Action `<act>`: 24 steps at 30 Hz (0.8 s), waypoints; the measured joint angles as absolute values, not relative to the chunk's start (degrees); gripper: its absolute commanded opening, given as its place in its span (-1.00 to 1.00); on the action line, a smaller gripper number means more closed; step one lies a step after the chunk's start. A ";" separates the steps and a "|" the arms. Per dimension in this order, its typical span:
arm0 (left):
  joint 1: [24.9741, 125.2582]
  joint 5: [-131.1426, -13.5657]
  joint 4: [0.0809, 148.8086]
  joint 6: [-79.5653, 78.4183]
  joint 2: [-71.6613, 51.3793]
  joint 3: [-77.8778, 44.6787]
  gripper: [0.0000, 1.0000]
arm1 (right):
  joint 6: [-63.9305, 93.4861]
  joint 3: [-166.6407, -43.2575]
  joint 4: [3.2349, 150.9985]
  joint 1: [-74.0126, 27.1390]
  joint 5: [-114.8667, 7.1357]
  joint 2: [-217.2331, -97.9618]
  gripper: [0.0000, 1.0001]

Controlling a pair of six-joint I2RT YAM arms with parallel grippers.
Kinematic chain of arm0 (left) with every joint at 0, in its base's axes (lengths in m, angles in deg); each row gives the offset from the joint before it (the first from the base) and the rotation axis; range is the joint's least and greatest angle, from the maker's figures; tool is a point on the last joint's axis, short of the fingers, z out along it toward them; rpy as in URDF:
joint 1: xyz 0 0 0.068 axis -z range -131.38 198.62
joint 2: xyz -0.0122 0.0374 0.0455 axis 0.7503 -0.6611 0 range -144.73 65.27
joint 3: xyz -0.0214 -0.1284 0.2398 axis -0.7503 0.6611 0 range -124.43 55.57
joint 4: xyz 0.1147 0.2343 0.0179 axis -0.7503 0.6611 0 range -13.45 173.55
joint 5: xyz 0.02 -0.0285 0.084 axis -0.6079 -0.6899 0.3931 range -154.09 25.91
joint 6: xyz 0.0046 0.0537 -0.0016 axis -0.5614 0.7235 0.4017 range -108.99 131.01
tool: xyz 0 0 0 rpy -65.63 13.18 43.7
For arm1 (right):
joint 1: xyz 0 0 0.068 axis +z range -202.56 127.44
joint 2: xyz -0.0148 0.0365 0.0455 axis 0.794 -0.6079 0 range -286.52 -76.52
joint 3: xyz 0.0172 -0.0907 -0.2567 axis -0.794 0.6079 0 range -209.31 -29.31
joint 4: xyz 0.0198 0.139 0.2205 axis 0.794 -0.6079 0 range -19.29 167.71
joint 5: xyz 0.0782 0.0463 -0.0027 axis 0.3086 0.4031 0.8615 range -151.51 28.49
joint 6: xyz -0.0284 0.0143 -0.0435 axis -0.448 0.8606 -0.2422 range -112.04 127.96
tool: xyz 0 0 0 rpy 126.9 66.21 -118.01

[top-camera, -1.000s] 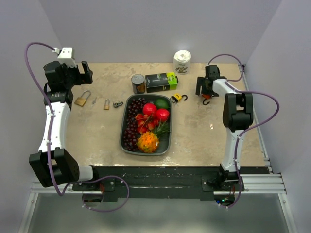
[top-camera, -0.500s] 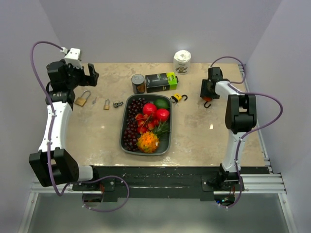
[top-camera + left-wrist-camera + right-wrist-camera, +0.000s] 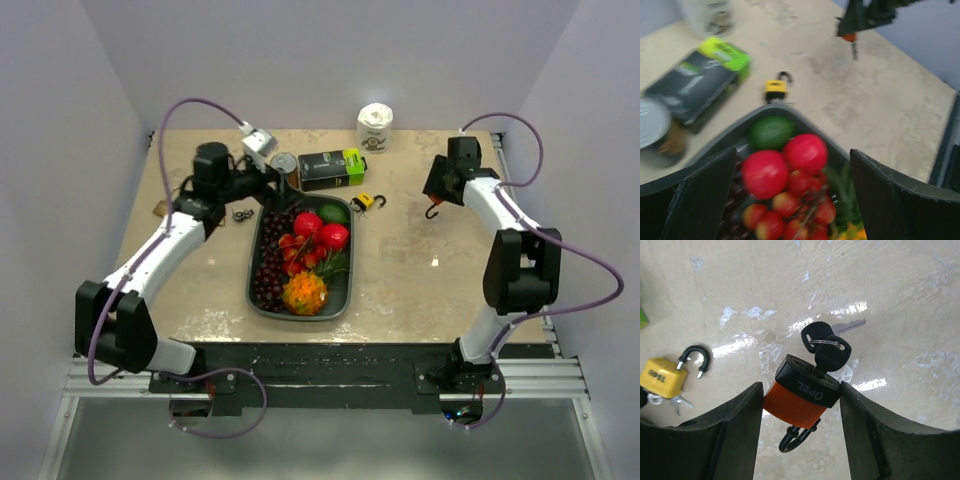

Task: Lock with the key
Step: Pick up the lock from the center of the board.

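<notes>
Three padlocks show on the table (image 3: 400, 290). A brass padlock (image 3: 160, 208) lies near the left edge, half hidden behind the left arm. A yellow padlock (image 3: 362, 201) with an open shackle lies just off the far right corner of the tray (image 3: 257, 262). An orange padlock (image 3: 790, 407) is over by the right arm. There is one tray of fruit, and along the far edge stand one can (image 3: 284, 165), one black and green box (image 3: 330, 168) and one paper roll (image 3: 375, 127). The left arm stretches high across from the left edge, and the left gripper (image 3: 280, 190) hangs over the tray's far left corner with its fingers (image 3: 700, 200) spread wide around nothing. The right arm reaches up along the right edge toward the far right corner, elbow out and wrist bent down. The right gripper (image 3: 801, 390) has both fingers (image 3: 735, 425) pressed against the sides of the orange padlock, which it holds well above the table. The padlock's black end points away from the wrist, and its hooked shackle (image 3: 800, 437) hangs open. Two black-headed keys (image 3: 826, 347) share one ring: one sits in the keyhole and the other hangs loose beside it.
</notes>
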State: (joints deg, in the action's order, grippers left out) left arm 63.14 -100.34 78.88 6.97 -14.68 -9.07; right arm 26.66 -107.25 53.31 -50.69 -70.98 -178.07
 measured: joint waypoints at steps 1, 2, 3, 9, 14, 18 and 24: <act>66.53 -100.45 76.82 5.36 -15.92 -8.39 0.98 | 27.67 -106.81 53.18 -50.72 -70.81 -176.96 -1.00; 69.83 -100.52 74.99 3.91 -17.56 -8.22 0.91 | 28.93 -106.28 52.89 -50.72 -70.50 -175.61 -1.00; 73.13 -100.41 72.71 2.58 -19.42 -8.31 0.86 | 30.29 -105.74 52.61 -50.76 -69.93 -174.14 -1.00; 87.84 -97.68 62.94 -5.75 -32.62 -13.03 0.72 | 37.24 -104.21 49.00 -50.74 -67.46 -166.03 -1.00; 94.33 -93.04 57.87 -10.56 -40.36 -17.47 0.68 | 41.61 -103.36 46.66 -50.76 -64.99 -160.94 -1.00; 97.85 -88.63 54.77 -11.12 -43.00 -19.83 0.62 | 44.43 -100.97 44.70 -50.76 -63.29 -156.85 -1.00; 100.43 -83.75 53.24 -10.95 -45.78 -23.15 0.49 | 46.22 -96.45 43.01 -50.76 -61.58 -152.55 -1.00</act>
